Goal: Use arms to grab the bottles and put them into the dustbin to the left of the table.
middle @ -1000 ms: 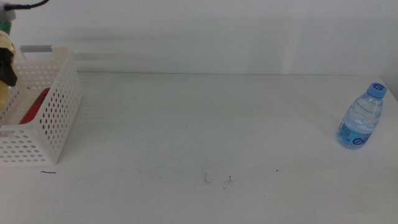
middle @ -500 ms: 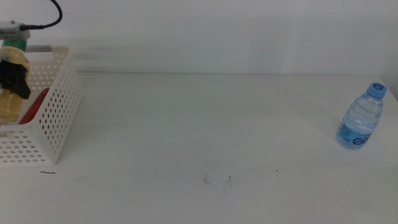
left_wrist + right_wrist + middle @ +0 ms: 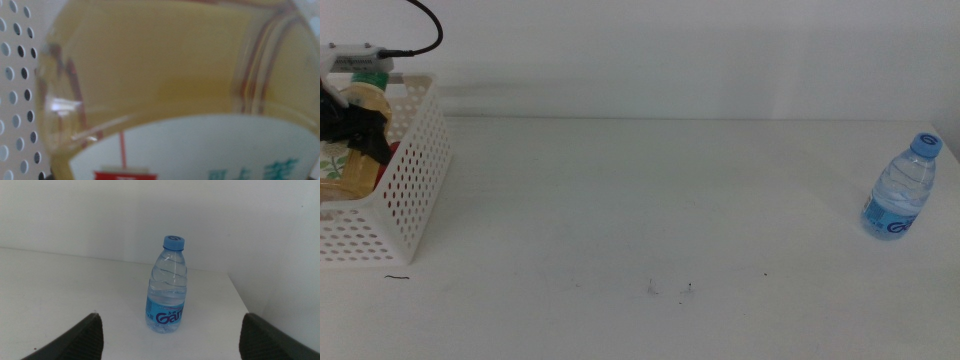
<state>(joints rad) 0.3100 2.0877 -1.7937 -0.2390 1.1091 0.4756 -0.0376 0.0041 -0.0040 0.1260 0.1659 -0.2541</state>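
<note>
The left gripper (image 3: 355, 128) is at about 9 o'clock in the middle view, over the dustbin (image 3: 410, 190), and it is clenched on the tea bottle (image 3: 350, 150). The tea bottle is tilted, with its lower part already inside the dustbin walls. In the left wrist view the yellow liquid and the white label of the tea bottle (image 3: 165, 90) fill almost the whole picture, and the perforated wall of the dustbin (image 3: 15, 75) is just beside it.

In my judgement the step in hand is the dropping of the tea bottle into the dustbin. A small piece of red shows behind the gripper inside the dustbin; maybe it is the can, but I cannot tell for sure.

The water bottle (image 3: 900, 187) stands upright on the surface (image 3: 640, 200) at about 3 o'clock, well apart from the dustbin. The right gripper (image 3: 170, 335) is not seen in the middle view. In the right wrist view its 2 jaws are spread wide and hold nothing, and the water bottle (image 3: 167, 287) stands in front, between their lines.

The next move calls for the left gripper to release the tea bottle. After this, the right gripper should approach the water bottle and close around its body.
</note>
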